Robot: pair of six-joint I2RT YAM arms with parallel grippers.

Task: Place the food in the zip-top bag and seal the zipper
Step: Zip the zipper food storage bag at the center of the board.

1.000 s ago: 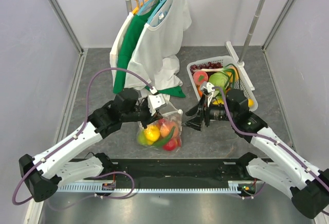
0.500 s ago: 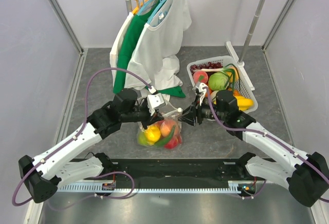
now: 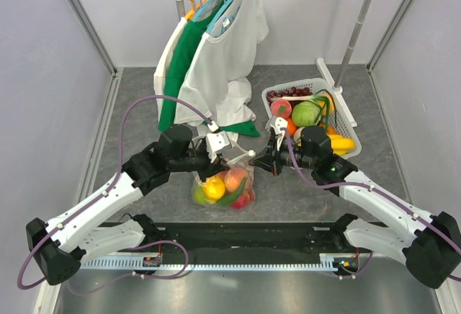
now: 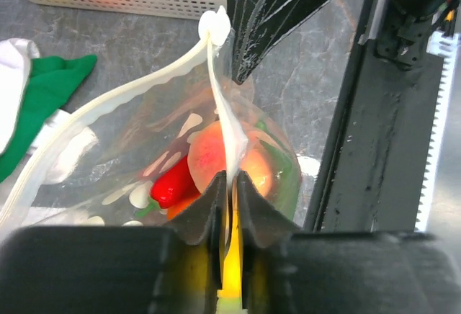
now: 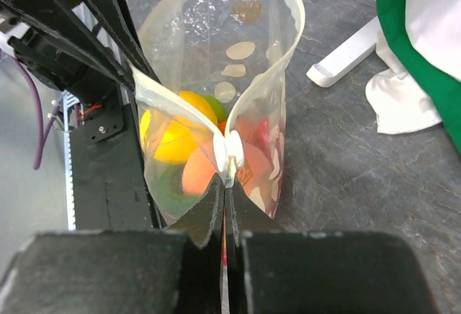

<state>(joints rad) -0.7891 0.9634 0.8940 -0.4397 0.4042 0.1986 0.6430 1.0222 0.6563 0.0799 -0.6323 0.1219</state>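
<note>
The zip-top bag (image 3: 241, 184) hangs between my two grippers with its mouth gaping. Inside lie the food pieces: an orange peach (image 4: 209, 157), a red chili (image 4: 171, 182), a yellow lemon (image 5: 171, 138) and something green. My left gripper (image 4: 229, 183) is shut on the pale zipper (image 4: 108, 104) strip at the mouth's left side. At the opposite corner my right gripper (image 5: 226, 184) is shut on the zipper's (image 5: 289, 47) end tab. From that tab the two lips spread apart. In the top view the left gripper (image 3: 223, 161) and right gripper (image 3: 254, 160) flank the bag's top.
A white slotted basket (image 3: 348, 114) with more toy fruit stands right of the bag, just behind my right arm. White and green shirts (image 3: 216, 62) hang from a rack at the back, their hems touching the table near the bag. The rack's foot (image 5: 346, 53) lies close by.
My right gripper has swung left from beside the basket to the bag's right corner and shut on the zipper's end. The left gripper has kept its hold.
</note>
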